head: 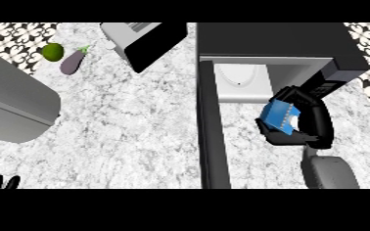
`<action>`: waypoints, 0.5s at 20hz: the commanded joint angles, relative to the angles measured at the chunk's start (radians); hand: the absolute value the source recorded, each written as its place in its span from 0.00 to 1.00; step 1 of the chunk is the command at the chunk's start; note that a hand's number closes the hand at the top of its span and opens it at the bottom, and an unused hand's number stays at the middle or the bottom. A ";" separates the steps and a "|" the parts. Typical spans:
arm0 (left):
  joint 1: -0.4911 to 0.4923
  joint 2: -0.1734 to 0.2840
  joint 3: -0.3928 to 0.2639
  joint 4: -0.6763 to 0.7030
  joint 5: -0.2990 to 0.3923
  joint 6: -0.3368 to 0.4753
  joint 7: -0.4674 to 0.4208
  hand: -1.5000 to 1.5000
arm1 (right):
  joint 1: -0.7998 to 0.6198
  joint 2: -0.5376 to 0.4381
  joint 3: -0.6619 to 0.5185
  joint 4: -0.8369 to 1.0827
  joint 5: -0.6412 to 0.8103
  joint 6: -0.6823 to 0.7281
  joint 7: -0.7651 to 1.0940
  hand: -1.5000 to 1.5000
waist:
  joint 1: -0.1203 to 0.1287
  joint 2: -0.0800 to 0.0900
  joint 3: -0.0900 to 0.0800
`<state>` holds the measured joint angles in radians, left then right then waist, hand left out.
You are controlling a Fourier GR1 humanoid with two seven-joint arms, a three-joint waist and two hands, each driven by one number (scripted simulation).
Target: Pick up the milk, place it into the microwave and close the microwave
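Milk [279,117], a blue carton, held in right hand [311,122].

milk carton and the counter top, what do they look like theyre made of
Milk carton, held in the right hand: looks like printed paperboard, matte blue with white patches and flat folded faces, though coated card or plastic can't be ruled out. Counter top: looks like polished stone, marble or granite, from its grey-white mottled veining.

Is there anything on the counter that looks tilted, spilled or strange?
Nothing stands out. The right hand holds the milk tilted before the open microwave. The lime and eggplant lie undisturbed.
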<state>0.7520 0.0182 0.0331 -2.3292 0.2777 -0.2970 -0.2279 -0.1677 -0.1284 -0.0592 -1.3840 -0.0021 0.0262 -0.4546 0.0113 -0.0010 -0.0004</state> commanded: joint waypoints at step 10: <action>-0.073 -0.010 0.019 0.085 -0.025 -0.035 -0.020 0.00 | -0.458 -0.014 -0.072 0.523 0.069 -0.071 -0.031 1.00 | 0.029 0.011 0.002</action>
<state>0.7030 0.0234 0.0802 -2.2568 0.2893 -0.3370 -0.2477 -0.4392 -0.1412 -0.1281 -1.0524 0.0349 -0.0252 -0.5424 0.0013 -0.0146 0.0036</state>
